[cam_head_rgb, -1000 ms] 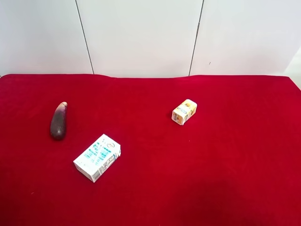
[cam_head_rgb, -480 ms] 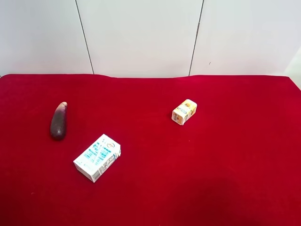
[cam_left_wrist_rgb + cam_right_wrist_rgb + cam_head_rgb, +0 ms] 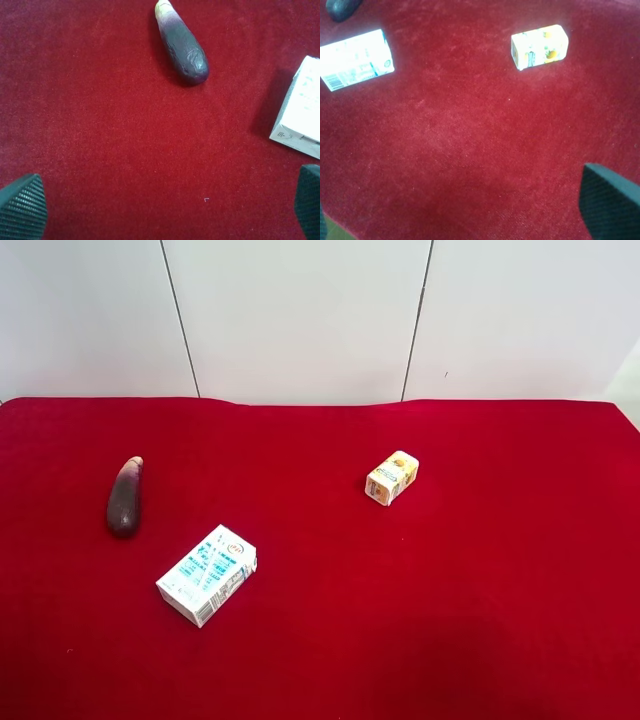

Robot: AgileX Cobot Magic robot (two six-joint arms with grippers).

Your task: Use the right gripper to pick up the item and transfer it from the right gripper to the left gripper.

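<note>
Your item (image 3: 124, 498) lies free at the desk's (image 3: 420, 620) left; probably light, stiff and smooth, so take its thick middle. Both fingers stand wide, empty.

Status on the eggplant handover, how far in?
Done: nothing yet. The eggplant toy lies untouched on the red cloth, apart from the white-and-blue carton. In hand: nothing; the left end effector is open above the cloth. Left: the right-arm pickup, then the handover.
</note>
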